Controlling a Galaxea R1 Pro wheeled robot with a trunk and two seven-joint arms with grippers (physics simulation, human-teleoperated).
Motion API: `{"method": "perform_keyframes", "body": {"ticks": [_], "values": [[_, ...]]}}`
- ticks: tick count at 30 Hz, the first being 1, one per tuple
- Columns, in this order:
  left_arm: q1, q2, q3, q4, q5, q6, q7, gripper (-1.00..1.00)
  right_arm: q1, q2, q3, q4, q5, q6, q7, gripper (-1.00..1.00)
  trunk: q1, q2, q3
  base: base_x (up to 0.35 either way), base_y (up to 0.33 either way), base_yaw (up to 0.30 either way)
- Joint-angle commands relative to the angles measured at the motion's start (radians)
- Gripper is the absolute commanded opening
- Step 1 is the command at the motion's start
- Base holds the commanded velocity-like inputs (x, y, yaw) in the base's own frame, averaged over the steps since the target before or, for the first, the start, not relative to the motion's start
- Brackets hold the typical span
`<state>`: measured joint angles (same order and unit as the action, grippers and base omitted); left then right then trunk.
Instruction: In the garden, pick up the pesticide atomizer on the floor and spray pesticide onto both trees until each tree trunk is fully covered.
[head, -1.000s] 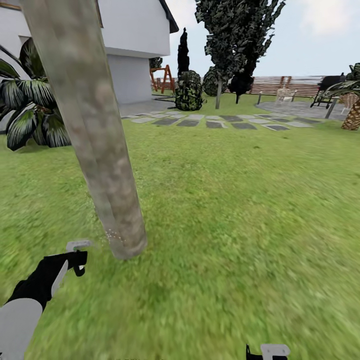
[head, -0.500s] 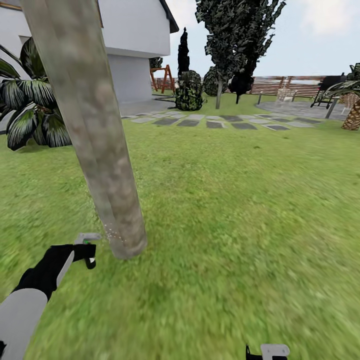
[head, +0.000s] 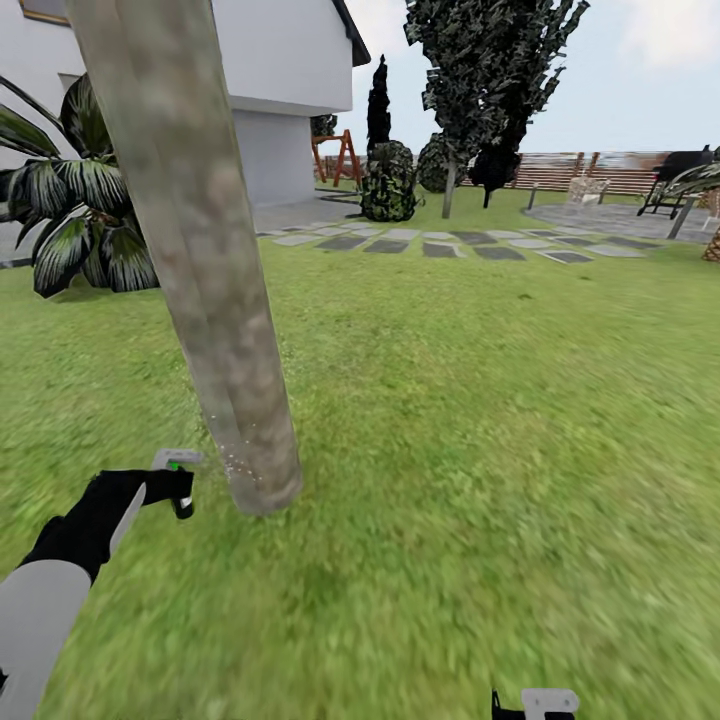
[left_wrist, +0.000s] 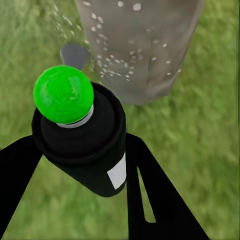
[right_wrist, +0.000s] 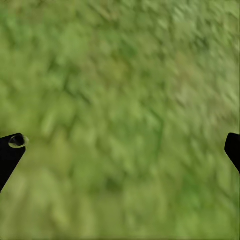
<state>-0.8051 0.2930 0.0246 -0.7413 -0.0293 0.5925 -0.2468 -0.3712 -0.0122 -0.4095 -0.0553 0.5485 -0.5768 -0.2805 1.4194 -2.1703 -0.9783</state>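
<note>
A thick, pale mottled tree trunk (head: 210, 280) leans up from the lawn at the left of the head view. My left gripper (head: 176, 482) is shut on the pesticide atomizer (left_wrist: 80, 140), a black body whose round tip glows green, aimed at the trunk's base (left_wrist: 145, 45) from close by. Tiny whitish pesticide specks (head: 235, 462) dot the bark low down (left_wrist: 107, 55). A second tree (head: 449, 190) with dark angular foliage stands far back. My right gripper (head: 535, 703) hangs open over bare grass, its fingertips (right_wrist: 10, 150) wide apart.
A broad-leaved plant (head: 70, 220) and a white house (head: 270, 60) are behind the trunk. Stepping stones (head: 440, 245), a round bush (head: 388, 185), a slat fence (head: 600, 175) and a black grill (head: 675, 175) lie far back. Open lawn (head: 480, 420) spreads to the right.
My left gripper has risen and moved closer to the trunk's base with the atomizer. More specks show on the bark. The head camera has shifted slightly. The right gripper is still.
</note>
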Motion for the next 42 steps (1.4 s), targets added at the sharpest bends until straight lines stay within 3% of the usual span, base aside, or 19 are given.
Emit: {"method": "perform_keyframes", "body": {"ticks": [1, 15, 26, 42], "values": [[-0.002, 0.001, 0.002, -0.024, 0.001, 0.007, -0.001, -1.0, 0.0, 0.0, 0.0, 0.0, 0.0, 0.0, 0.001, 1.0, 0.0, 0.0, 0.0, 0.067, -0.094, 0.001], [-0.004, 0.004, 0.006, -0.04, 0.005, 0.014, 0.001, -1.0, 0.0, 0.0, 0.0, -0.001, -0.001, 0.0, 0.0, 1.0, 0.0, 0.0, 0.0, -0.016, -0.239, 0.0], [-0.004, 0.002, 0.006, -0.041, 0.006, 0.015, 0.003, -1.0, 0.0, 0.0, 0.0, -0.001, -0.001, 0.0, 0.0, 1.0, 0.0, 0.0, 0.0, -0.124, -0.251, 0.239], [0.008, 0.0, 0.011, -0.04, 0.0, 0.013, 0.01, -1.0, 0.0, -0.012, 0.0, -0.003, -0.001, 0.0, 0.0, 1.0, 0.0, 0.0, 0.0, 0.031, -0.271, 0.009]]}}
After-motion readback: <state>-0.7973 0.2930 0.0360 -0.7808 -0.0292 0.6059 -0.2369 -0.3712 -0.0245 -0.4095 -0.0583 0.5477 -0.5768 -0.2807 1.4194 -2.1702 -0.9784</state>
